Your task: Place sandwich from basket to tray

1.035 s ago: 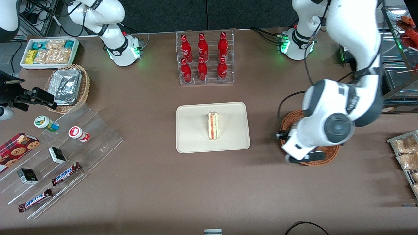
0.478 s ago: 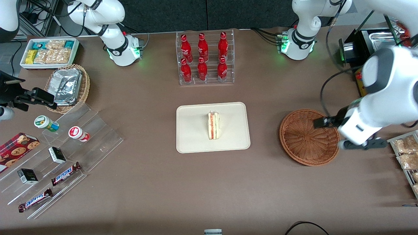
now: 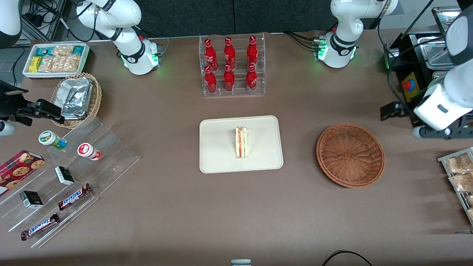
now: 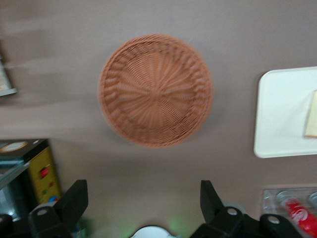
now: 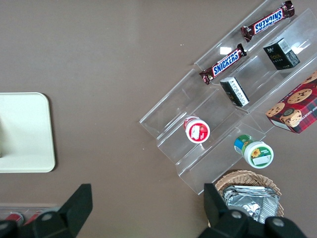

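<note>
The sandwich, a pale wedge with a red-orange filling stripe, lies on the cream-white tray at mid-table. Its edge also shows on the tray in the left wrist view. The reddish-brown wicker basket stands beside the tray, toward the working arm's end, with nothing in it. My left gripper hangs in the air past the basket's rim, farther toward the working arm's end of the table. The gripper is open, with nothing between its fingers.
A rack of red cola bottles stands farther from the front camera than the tray. A black box with a red button and a rack of snack bags flank my gripper. Acrylic steps with snacks and a foil-packet basket sit toward the parked arm's end.
My left arm has swung off the basket toward the working arm's end of the table and away from the front camera, uncovering the basket. The sandwich has stayed on the tray.
</note>
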Robot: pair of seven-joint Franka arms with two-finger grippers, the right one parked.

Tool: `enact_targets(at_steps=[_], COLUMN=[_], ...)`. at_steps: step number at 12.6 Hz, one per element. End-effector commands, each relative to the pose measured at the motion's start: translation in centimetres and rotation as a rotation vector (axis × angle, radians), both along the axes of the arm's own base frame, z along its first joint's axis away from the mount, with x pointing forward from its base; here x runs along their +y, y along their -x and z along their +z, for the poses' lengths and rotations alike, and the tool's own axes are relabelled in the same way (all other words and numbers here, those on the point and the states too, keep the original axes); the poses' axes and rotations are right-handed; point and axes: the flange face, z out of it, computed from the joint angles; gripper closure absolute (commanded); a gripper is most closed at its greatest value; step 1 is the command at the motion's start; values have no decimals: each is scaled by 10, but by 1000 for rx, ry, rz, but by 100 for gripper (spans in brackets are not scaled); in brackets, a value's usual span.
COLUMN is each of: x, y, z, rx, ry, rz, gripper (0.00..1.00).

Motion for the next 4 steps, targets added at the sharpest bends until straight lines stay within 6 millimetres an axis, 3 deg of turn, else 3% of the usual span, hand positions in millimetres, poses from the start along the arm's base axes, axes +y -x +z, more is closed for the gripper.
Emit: enact_targets(at_steps=[1, 4], x=[4, 12], y=[21, 20], z=[19, 16], rx=[-11, -5], ry=[-28, 3], rz=[-19, -2], gripper=[0, 0])
